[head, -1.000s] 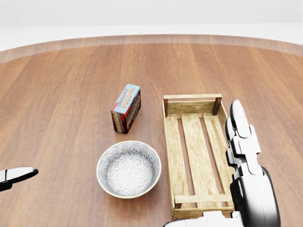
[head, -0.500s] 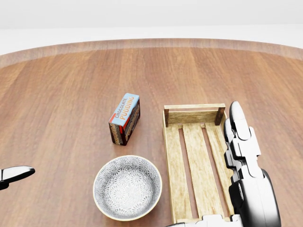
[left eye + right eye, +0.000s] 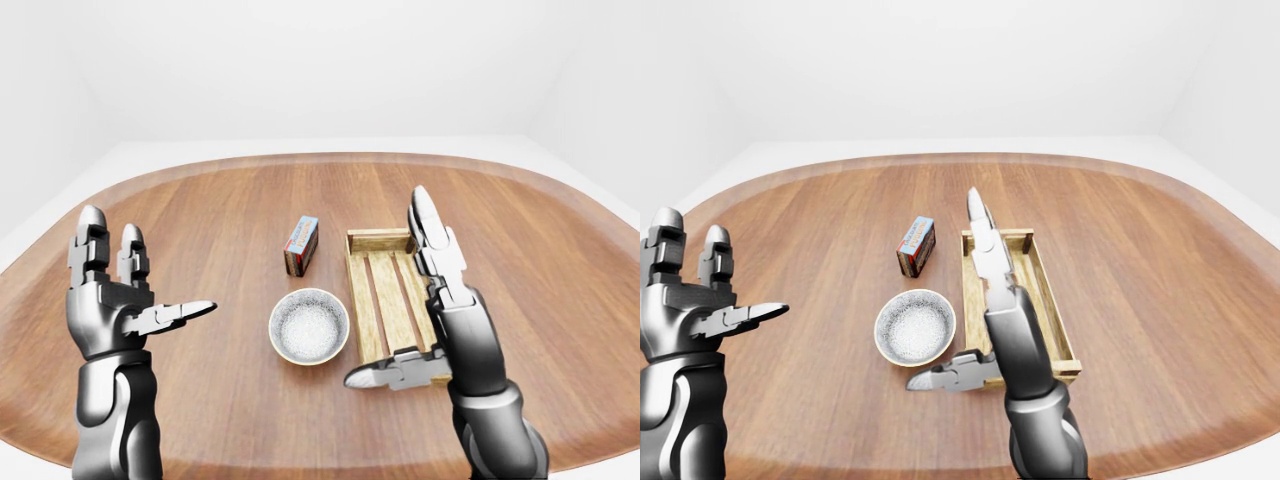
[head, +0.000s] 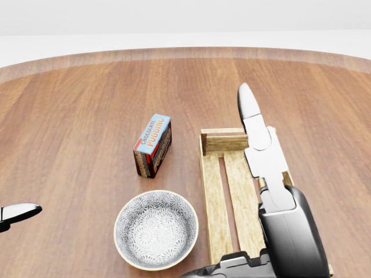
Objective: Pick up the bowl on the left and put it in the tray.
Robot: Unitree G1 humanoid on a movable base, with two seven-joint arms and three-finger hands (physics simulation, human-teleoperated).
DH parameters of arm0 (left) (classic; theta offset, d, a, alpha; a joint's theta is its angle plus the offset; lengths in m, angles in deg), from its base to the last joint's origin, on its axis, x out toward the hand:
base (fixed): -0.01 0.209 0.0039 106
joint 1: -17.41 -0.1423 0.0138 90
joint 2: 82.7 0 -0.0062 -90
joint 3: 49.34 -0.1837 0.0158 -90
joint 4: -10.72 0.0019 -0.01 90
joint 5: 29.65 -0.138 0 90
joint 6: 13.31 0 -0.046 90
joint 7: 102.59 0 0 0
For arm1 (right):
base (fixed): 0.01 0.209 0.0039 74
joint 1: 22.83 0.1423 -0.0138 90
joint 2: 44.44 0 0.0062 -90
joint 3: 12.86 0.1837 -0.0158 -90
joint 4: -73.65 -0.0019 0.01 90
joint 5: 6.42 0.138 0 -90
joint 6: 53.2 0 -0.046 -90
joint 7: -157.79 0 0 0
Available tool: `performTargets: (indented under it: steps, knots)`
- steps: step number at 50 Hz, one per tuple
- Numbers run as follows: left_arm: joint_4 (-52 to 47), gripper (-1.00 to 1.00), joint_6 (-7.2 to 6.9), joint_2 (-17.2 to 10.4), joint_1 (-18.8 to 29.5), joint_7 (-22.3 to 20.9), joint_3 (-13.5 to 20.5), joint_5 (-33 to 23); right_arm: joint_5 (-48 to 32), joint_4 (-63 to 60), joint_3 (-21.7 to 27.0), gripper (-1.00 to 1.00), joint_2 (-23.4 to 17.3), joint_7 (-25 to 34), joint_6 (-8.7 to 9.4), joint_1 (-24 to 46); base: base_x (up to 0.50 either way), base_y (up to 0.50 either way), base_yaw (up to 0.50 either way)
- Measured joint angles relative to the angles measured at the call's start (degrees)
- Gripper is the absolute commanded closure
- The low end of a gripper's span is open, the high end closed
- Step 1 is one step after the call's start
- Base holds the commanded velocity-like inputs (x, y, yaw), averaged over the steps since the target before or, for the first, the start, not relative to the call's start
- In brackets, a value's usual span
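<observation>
Grey-patterned ceramic bowl (image 4: 156, 229), slatted wooden tray (image 4: 223, 191): empty. Left hand (image 3: 110, 300), right hand (image 3: 442, 300) splayed open, holding nothing; right now shifted leftward across tray.

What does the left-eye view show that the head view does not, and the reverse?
Only the left-eye view shows the whole left hand, fingers open, and the near edge of the table. Only the head view makes the pudding box lettering readable. Both show the bowl, the wooden tray and the open right hand, which hides part of the tray.

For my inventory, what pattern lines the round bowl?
Round bowl: grey-and-white floral mosaic, clearest in head view.
</observation>
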Motion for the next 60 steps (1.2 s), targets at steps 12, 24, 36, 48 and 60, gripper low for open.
performTargets:
  steps: [12, 24, 36, 48, 60]
  knots:
    - [0.17, -1.0, 0.0, -0.04, 0.07, 0.12, -0.02, -0.01, -10.39, 4.06, -3.76, -1.0, 1.71, 5.26, 0.0, 5.21, 0.0, 0.0, 0.0]
    - [0.54, -1.0, 0.0, -0.08, 0.23, 0.24, -0.16, -0.14, -17.79, 10.79, -4.94, -1.0, 3.54, 8.62, 0.0, 7.67, 0.0, 0.0, 0.0]
    - [0.77, -1.0, 0.0, -0.08, 0.31, 0.42, -0.34, -0.34, -24.14, 17.32, -6.4, -1.0, 4.66, 10.45, 0.0, 8.29, 0.0, 0.0, 0.0]
    - [0.99, -1.0, 0.0, -0.18, 0.39, 0.47, -0.26, -0.22, -28.0, 22.8, -6.79, -1.0, 5.77, 10.98, 0.0, 8.92, 0.0, 0.0, 0.0]
    - [1.23, -1.0, 0.0, -0.33, 0.6, 0.65, -0.29, -0.2, -31.89, 30.09, -6.16, -1.0, 6.74, 9.94, 0.0, 10.28, 0.0, 0.0, 0.0]
